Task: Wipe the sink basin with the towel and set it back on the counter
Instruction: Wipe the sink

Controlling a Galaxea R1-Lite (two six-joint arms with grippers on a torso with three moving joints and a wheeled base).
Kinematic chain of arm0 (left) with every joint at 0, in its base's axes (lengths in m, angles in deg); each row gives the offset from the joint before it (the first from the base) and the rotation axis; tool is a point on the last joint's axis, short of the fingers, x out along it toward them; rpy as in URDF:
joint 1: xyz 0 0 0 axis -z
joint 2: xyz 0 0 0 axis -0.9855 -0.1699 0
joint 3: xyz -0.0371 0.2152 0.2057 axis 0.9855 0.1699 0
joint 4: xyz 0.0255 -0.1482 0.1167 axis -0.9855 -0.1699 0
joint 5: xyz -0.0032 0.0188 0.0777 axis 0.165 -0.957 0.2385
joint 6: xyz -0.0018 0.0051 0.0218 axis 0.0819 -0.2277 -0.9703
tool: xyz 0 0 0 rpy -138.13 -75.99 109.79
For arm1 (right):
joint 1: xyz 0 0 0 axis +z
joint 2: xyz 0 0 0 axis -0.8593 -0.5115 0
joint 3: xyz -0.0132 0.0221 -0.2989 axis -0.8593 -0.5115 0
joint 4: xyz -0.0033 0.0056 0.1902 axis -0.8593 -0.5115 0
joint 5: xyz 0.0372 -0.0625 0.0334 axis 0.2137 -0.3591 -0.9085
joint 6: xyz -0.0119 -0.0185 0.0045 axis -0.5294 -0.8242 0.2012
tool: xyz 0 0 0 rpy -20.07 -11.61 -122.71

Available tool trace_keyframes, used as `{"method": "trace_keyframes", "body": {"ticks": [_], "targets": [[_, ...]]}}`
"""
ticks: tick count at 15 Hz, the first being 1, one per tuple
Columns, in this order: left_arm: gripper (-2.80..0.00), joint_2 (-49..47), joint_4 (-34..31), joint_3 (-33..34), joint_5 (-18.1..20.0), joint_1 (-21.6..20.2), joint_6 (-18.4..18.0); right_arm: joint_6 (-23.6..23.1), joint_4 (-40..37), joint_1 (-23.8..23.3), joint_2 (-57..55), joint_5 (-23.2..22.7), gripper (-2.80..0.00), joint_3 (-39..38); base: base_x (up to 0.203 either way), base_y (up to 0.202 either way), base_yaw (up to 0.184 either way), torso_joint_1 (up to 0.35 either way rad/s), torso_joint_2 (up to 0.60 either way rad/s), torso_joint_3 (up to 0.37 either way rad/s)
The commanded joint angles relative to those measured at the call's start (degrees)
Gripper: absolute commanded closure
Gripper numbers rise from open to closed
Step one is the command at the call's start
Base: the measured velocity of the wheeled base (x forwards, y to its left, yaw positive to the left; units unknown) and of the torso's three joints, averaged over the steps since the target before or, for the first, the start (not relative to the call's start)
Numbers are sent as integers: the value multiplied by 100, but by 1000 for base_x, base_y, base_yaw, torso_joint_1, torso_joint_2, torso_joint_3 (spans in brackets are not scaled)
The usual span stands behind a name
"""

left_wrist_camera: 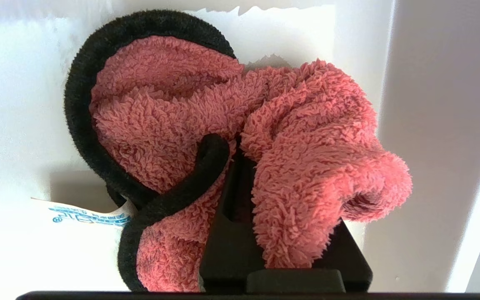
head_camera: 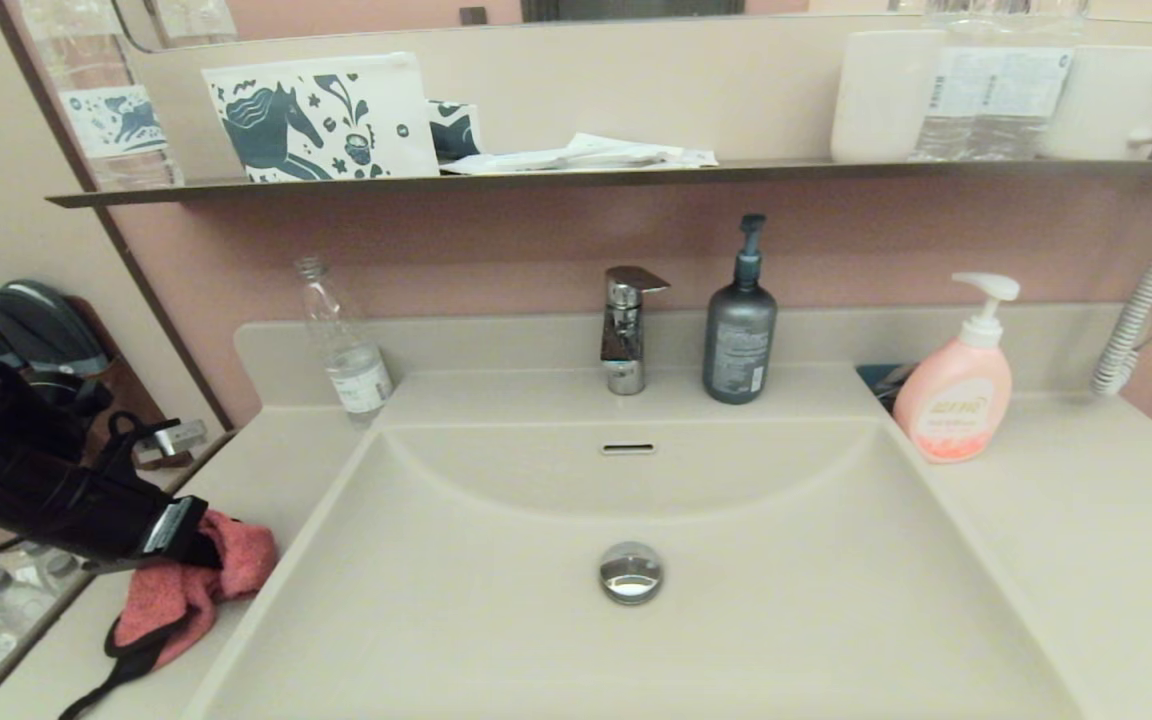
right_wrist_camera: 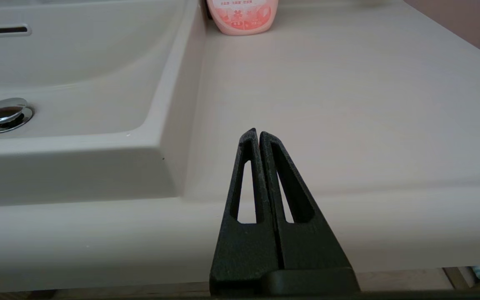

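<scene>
The coral-red fuzzy towel with black trim lies bunched on the counter, left of the sink basin. My left gripper is shut on its upper fold. In the left wrist view the towel wraps over the left gripper and hides the tips. A strip of black trim trails toward the counter's front edge. The basin holds only its chrome drain plug and overflow slot. My right gripper is shut and empty, parked low at the front of the right counter.
Behind the basin stand the chrome faucet, a grey pump bottle and a clear water bottle. A pink soap bottle sits at the back right. The dark wall shelf hangs above.
</scene>
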Motion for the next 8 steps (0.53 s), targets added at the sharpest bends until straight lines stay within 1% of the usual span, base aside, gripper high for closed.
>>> {"method": "trace_keyframes", "body": {"ticks": [1,4,6,8], "targets": [[0,40,21,12,9,62,-13,0,0,1,-5,2,0,0,0,0,0,0,0,0],[0,138,48,-159,59,234,44,0,0,1,-5,2,0,0,0,0,0,0,0,0],[0,112,101,-401,319,275,99,0,0,1,-5,2,0,0,0,0,0,0,0,0],[0,45,124,-771,404,354,130,0,0,1,-5,2,0,0,0,0,0,0,0,0]]}}
